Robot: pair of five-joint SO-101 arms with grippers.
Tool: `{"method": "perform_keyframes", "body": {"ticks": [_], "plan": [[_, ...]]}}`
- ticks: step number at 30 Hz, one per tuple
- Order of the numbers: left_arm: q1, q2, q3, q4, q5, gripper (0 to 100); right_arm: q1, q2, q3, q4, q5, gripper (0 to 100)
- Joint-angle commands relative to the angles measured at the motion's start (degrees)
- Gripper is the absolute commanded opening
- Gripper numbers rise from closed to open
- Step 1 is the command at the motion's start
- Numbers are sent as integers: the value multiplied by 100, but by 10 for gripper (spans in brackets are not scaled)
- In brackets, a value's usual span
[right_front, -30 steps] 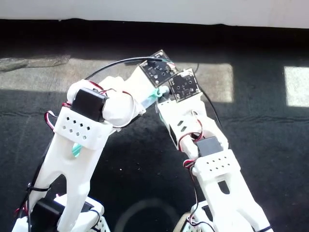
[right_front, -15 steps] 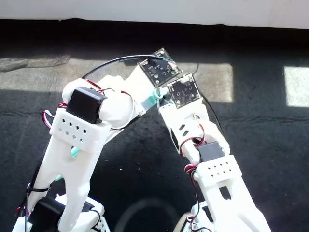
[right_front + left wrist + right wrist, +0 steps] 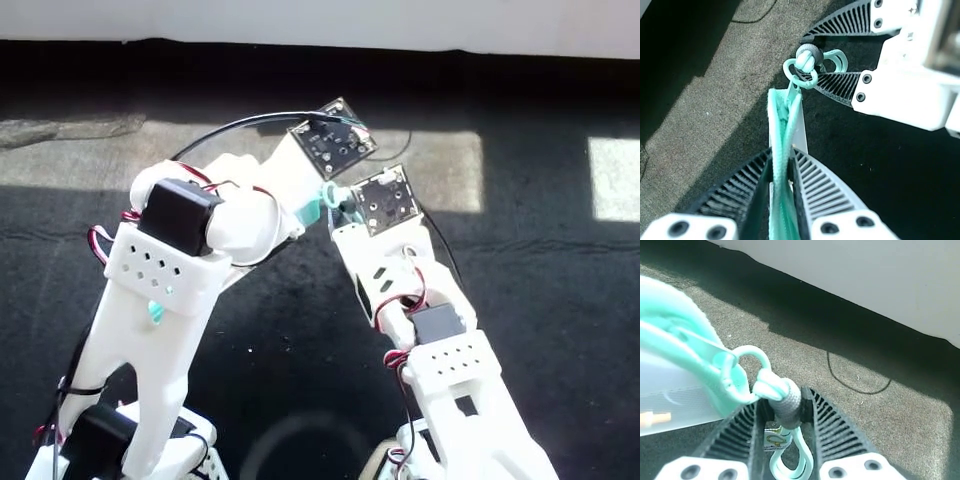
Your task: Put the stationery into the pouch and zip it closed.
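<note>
Eased back on the right, gripping the zip-pull cord (image 3: 783, 399) in closed right jaws, pinching the pouch (image 3: 780, 117) edge mid-air in closed left jaws; looks loaded, zip nearly home.

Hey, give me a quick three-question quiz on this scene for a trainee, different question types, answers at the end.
1. True or false: the left gripper is shut on the pouch at its zipper edge.
2. What does the right gripper pinch? A) the zipper's pull cord B) a pen C) a roll of tape
3. Fill in: the knot on that pull cord is ____ in colour.
Key: 1 true; 2 A; 3 grey.
</note>
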Motion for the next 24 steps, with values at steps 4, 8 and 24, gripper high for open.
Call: {"method": "perform_keyframes", "body": {"ticks": [4,8,24], "plan": [[-92,-488,-602,9,220,10,444,92,444,4,62,6],[-92,-488,-602,9,308,10,435,92,532,4,70,6],[-101,-488,-945,9,316,10,330,1279,523,-567,62,6]]}}
